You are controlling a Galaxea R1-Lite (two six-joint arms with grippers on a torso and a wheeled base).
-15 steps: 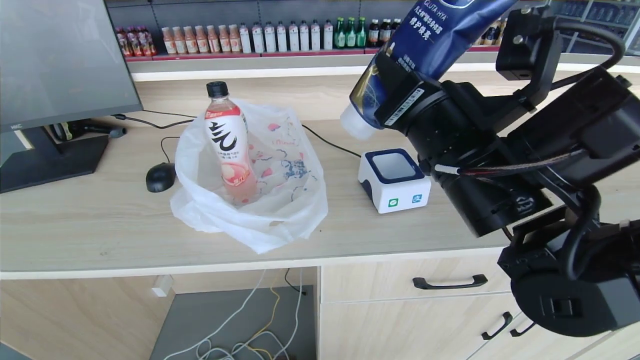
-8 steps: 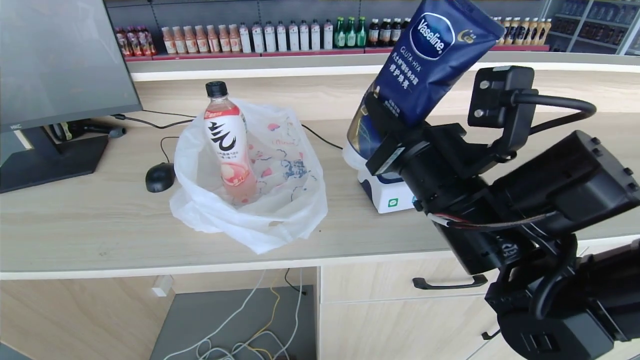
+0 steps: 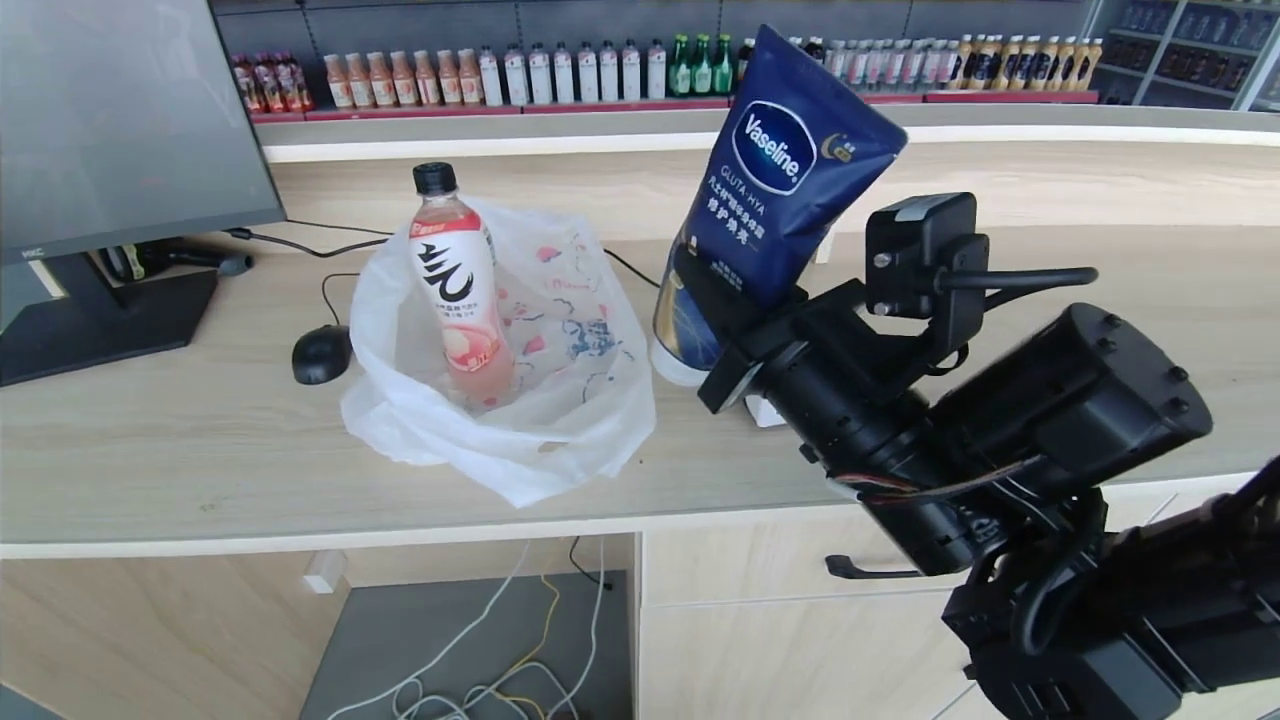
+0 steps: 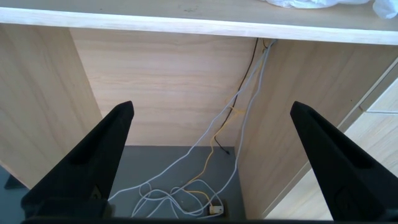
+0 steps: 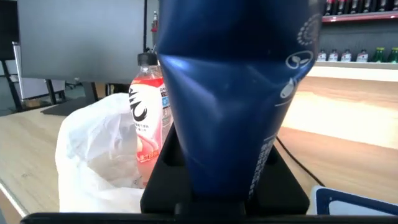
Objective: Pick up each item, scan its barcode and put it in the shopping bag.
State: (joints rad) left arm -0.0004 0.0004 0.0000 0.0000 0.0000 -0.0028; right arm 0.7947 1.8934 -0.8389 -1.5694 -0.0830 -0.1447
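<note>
Head view: the right gripper (image 3: 722, 312) is clamped on the lower half of a dark blue tube (image 3: 775, 200). The tube stands cap down and crimped end up, just right of centre in the frame. Its white cap (image 3: 680, 370) sits right beside the right edge of the shopping bag (image 3: 590, 410); whether the cap touches the counter (image 3: 200, 450) cannot be told. The gripper's fingers cover part of the tube, and the arm behind them hides nearly all of the white scanner (image 3: 762, 410), of which one corner shows below the wrist.

The tube's face carries a white oval logo, a small gold moon mark and lines of white characters. A pink drink bottle (image 3: 460, 290) with a black cap stands upright in the bag, left of centre. Its white label bears large black brush strokes, with a peach picture lower down. The bag is thin white plastic with faint red and blue print too crumpled to make out.

A black mouse (image 3: 320, 355) lies left of the bag. A monitor (image 3: 120, 120) is cut off at the upper left. Rows of bottles on the far shelf (image 3: 560, 75) are too small to read.

In the left wrist view, the left gripper (image 4: 211, 109) has its fingers spread wide, holding nothing, below the counter edge and facing loose cables (image 4: 205, 180).
</note>
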